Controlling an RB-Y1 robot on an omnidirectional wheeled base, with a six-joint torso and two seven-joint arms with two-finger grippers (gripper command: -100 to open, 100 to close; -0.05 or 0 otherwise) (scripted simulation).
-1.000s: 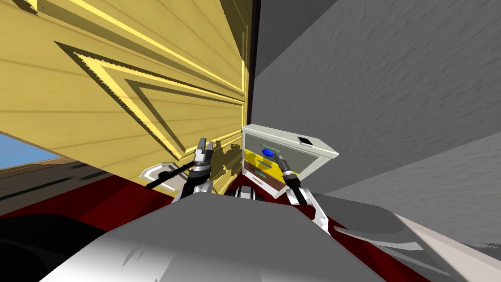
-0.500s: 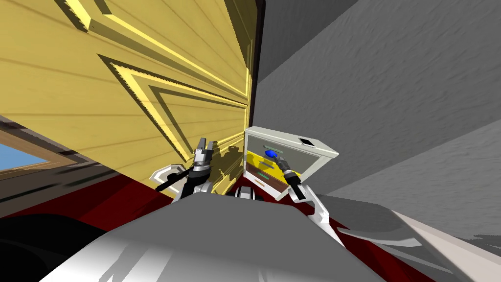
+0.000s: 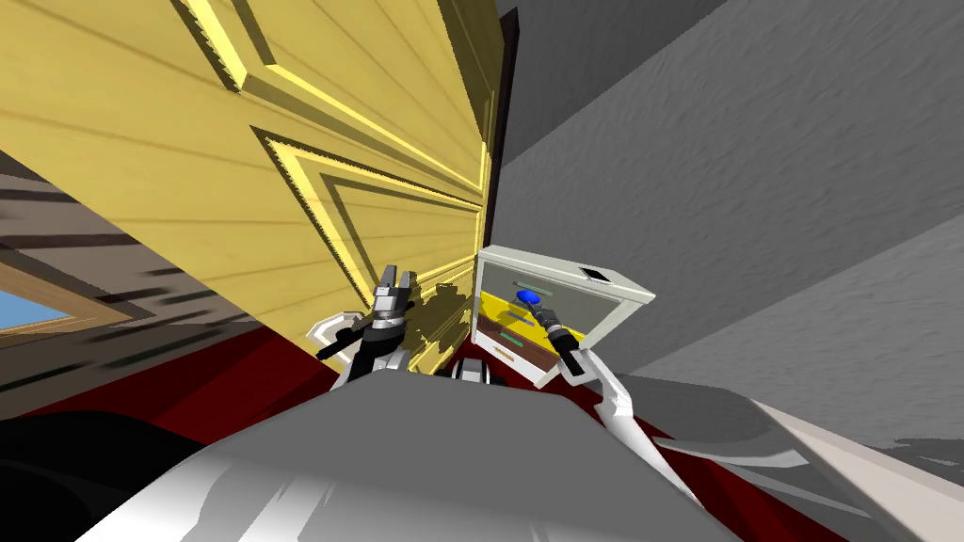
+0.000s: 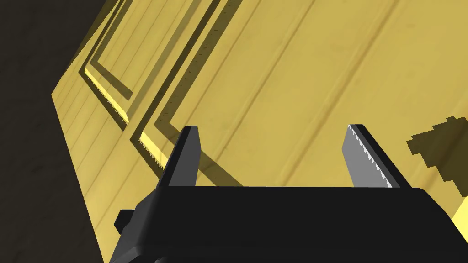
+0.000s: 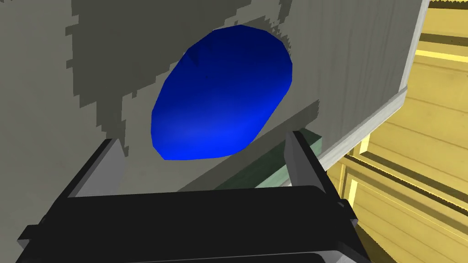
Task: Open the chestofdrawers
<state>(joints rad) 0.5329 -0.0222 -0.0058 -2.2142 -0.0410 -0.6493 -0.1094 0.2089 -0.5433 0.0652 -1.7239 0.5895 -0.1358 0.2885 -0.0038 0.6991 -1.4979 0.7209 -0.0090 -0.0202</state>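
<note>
The chest of drawers (image 3: 602, 294) is a small white-framed unit standing against the grey wall, with a grey top drawer, a yellow one, a brown one and a white one below. A blue oval blob (image 3: 527, 297) sits on its front. My right gripper (image 3: 538, 310) is right at that front. In the right wrist view the right gripper (image 5: 202, 137) is open, with the blue oval blob (image 5: 221, 93) just beyond its tips and a green handle bar (image 5: 269, 170) on the grey drawer front (image 5: 356, 50) close to one finger. My left gripper (image 3: 395, 279) is raised beside the yellow door, open and empty (image 4: 274, 130).
A large yellow panelled door (image 3: 311, 160) rises close on my left, reaching the chest's side. A white octagonal object with a dark handle (image 3: 331, 331) is mounted on the door by my left arm. A grey wall (image 3: 753, 169) runs behind the chest.
My head view has swung, so the door panels slide rightward in the picture. The right gripper has crept a little closer to the blue blob. The left arm holds its pose.
</note>
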